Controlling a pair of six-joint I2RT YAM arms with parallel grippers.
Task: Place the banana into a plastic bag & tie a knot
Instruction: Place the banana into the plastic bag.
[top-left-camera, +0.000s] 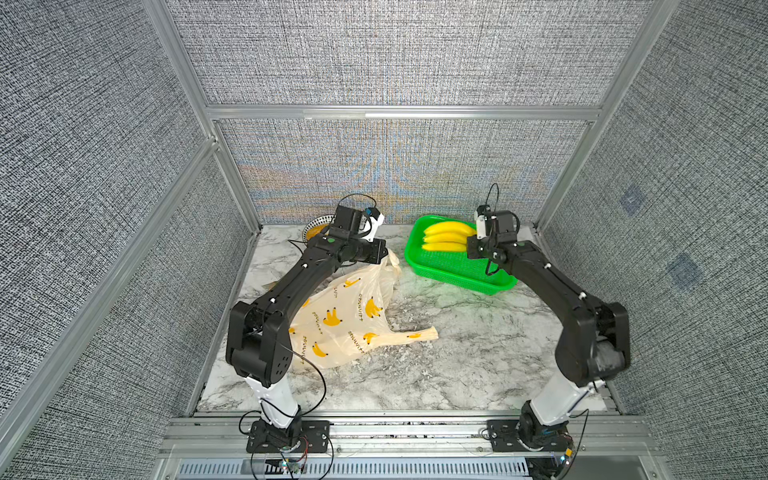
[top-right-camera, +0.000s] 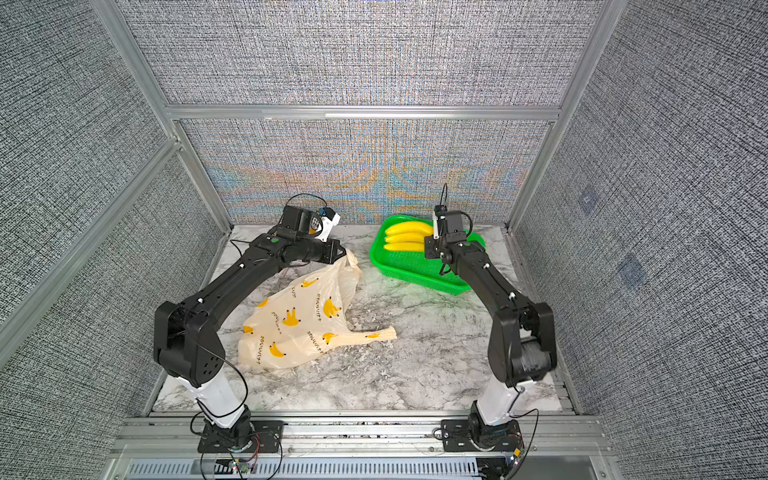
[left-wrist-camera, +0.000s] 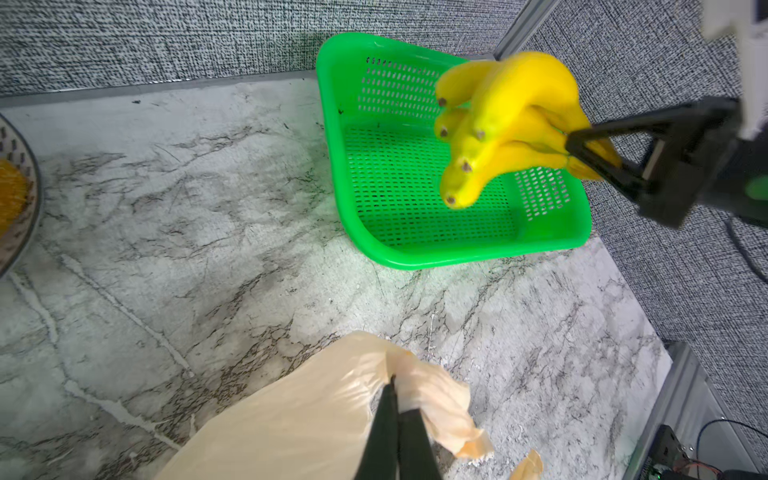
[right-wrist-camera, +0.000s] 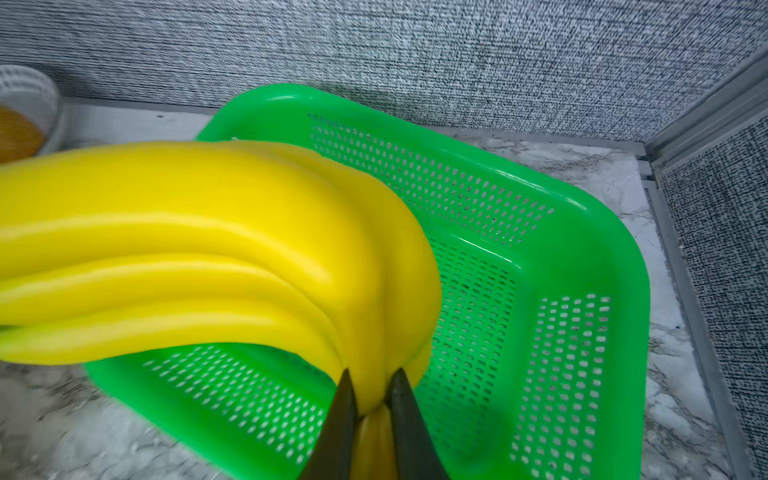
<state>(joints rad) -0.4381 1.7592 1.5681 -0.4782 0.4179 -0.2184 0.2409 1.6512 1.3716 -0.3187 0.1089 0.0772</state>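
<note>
The banana (top-left-camera: 446, 237) (top-right-camera: 405, 237) is a bright yellow bunch held just above the green basket (top-left-camera: 453, 270). My right gripper (right-wrist-camera: 372, 378) is shut on its stem end, and the fruit points away from the jaws (left-wrist-camera: 511, 120). The plastic bag (top-left-camera: 345, 320) (top-right-camera: 299, 324), cream with printed bananas, lies crumpled on the marble table. My left gripper (left-wrist-camera: 395, 382) is shut on one bunched handle of the bag and lifts that corner. The other handle (top-left-camera: 419, 334) lies flat towards the table's middle. No knot is in view.
The green basket (left-wrist-camera: 395, 257) (right-wrist-camera: 582, 257) stands at the back right against the wall. A white slotted bowl (top-left-camera: 318, 226) (left-wrist-camera: 20, 199) with something orange in it sits at the back left. Grey padded walls and aluminium rails enclose the table.
</note>
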